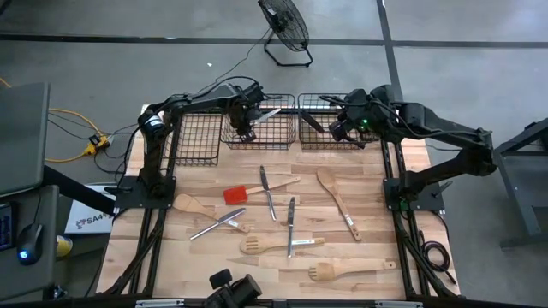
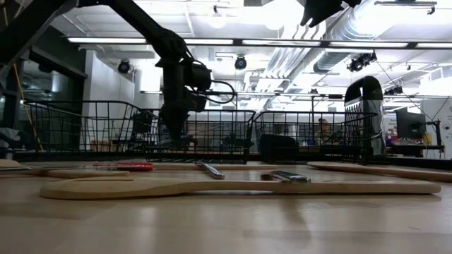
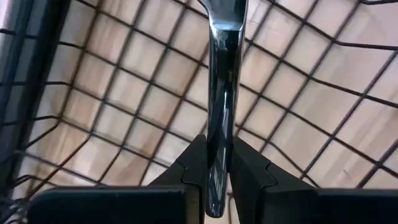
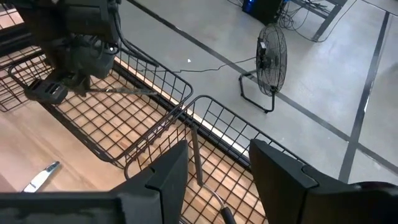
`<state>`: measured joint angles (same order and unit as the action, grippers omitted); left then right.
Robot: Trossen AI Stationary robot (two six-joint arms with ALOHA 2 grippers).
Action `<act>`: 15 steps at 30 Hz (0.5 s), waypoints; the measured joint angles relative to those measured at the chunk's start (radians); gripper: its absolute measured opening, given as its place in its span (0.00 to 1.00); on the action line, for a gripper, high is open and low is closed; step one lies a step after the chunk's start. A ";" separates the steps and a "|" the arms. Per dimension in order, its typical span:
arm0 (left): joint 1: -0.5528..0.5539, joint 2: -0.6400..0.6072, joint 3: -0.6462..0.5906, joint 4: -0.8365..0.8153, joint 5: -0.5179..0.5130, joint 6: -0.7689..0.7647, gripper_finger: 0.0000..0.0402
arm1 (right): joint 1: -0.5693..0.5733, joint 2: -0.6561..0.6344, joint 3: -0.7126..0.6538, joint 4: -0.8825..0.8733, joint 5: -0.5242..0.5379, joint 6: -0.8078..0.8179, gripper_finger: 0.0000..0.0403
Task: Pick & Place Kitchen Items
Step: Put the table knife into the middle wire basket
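the left claw (image 1: 246,130) is over the middle wire basket (image 1: 282,137) at the far edge of the desk (image 1: 377,222). its fingers (image 3: 193,165) are closed narrow on a silver metal utensil (image 3: 222,93); in the left wrist view the shiny handle stands up between them, with the basket grid and the wood just behind it. the high view shows the utensil's other end pointing to the right from the claw.

the right claw (image 4: 214,168) is above the right wire basket (image 1: 330,128), with its fingers standing wide apart and nothing between them. a black-handled tool (image 1: 311,122) lies in this basket.

the other kitchen items lie on the desk nearer to us. a red-headed spatula (image 1: 236,194) is left of centre, with a wooden spoon (image 1: 192,204) to its left. two silver knives (image 1: 269,193) lie around the middle, and one more silver piece (image 1: 216,226) is near the spoon. a long wooden spoon (image 1: 336,198) is on the right. two slotted wooden spatulas (image 1: 276,245) lie near the front edge, one farther right than the other.

a third basket (image 1: 195,137) stands at the far left, and a floor fan (image 1: 286,30) is behind the desk.
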<state>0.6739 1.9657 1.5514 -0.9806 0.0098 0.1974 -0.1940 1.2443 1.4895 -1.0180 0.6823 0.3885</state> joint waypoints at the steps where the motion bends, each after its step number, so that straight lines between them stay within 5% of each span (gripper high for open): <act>1: 0.000 0.005 0.004 0.000 0.005 0.000 0.10 | 0.000 0.000 0.000 0.000 0.000 0.000 0.41; 15: -0.001 0.071 0.007 0.015 0.065 -0.018 0.10 | 0.000 0.001 0.000 0.006 0.000 0.011 0.41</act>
<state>0.6731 2.0365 1.5585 -0.9660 0.0746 0.1797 -0.1944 1.2452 1.4895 -1.0122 0.6819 0.4000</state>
